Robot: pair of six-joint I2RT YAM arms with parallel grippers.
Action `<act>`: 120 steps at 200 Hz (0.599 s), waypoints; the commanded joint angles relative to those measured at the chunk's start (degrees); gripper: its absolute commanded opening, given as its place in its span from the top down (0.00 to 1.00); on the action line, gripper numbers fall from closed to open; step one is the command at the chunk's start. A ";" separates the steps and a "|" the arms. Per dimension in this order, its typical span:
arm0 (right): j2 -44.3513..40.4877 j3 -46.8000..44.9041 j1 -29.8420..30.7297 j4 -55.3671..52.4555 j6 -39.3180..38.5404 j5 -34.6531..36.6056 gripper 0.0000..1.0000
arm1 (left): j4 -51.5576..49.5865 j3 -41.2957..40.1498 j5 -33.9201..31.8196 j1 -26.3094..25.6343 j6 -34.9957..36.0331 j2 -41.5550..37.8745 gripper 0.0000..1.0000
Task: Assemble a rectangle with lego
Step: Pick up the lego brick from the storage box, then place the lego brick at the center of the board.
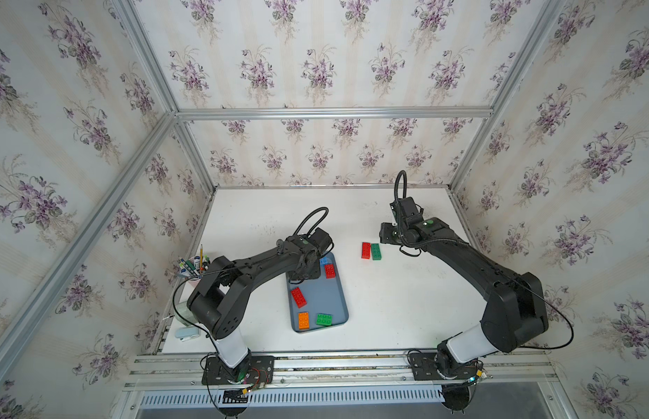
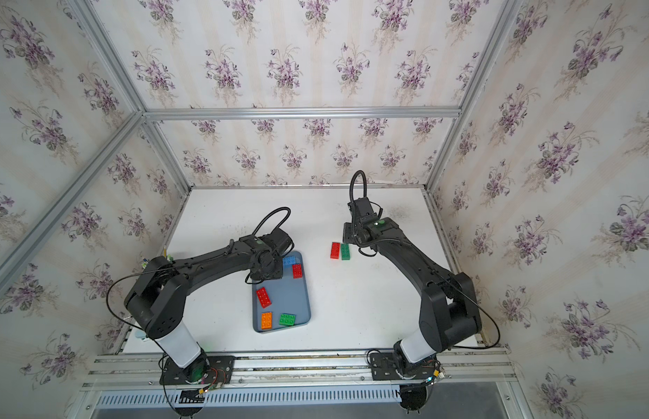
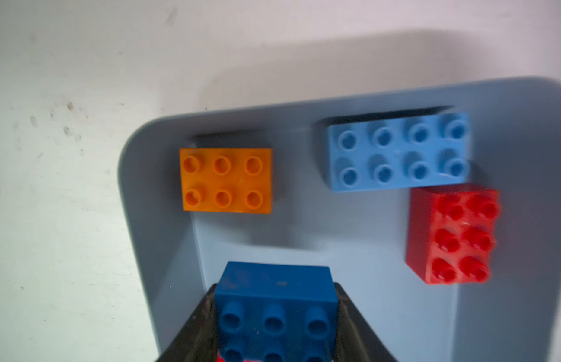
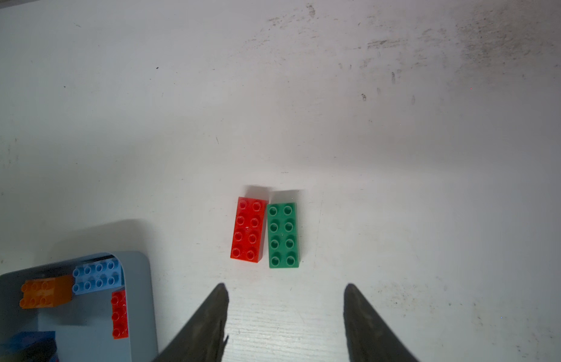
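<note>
Grips dark blue brick (image 3: 272, 322) in the left gripper (image 3: 275, 286), fingers tight on both sides, at the far end of the tray (image 1: 324, 303). Holds the right gripper (image 4: 285, 286) wide and empty above the table (image 1: 388, 308), with long red brick (image 4: 248, 228) and green brick (image 4: 283, 235) side by side just left of it.

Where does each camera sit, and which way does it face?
Top views: high over the table's front edge, facing down and toward the back wall; the left arm and right arm show whole.
Left wrist: on the left arm, facing down into the tray; the left gripper shows, shut on the dark blue brick.
Right wrist: on the right arm, facing down at the red brick beside the green brick on the table; the open right gripper shows.
Shared: both wrist views show the light blue brick.
</note>
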 commanded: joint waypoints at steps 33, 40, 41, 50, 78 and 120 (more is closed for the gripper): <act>0.52 -1.04 -6.94 -2.13 7.39 0.92 0.40 | -4.80 15.80 -7.16 -6.47 11.50 2.58 0.51; -0.08 -1.74 -7.97 -1.73 7.84 0.12 0.40 | -4.04 17.40 -6.30 -6.89 13.20 3.39 0.51; -0.21 -1.79 -8.11 -1.64 7.88 0.01 0.40 | -3.97 17.57 -6.11 -6.97 13.46 3.56 0.51; -1.17 -2.91 -9.23 -1.30 8.36 -0.28 0.40 | -2.27 19.12 -3.85 -7.27 16.36 4.85 0.51; -4.05 -5.10 -12.97 -1.10 8.78 -0.68 0.40 | 1.59 22.63 4.24 -8.29 26.63 9.81 0.51; -5.48 -6.90 -15.85 -0.72 8.02 -1.80 0.40 | 4.79 23.89 10.63 -12.39 38.75 14.47 0.50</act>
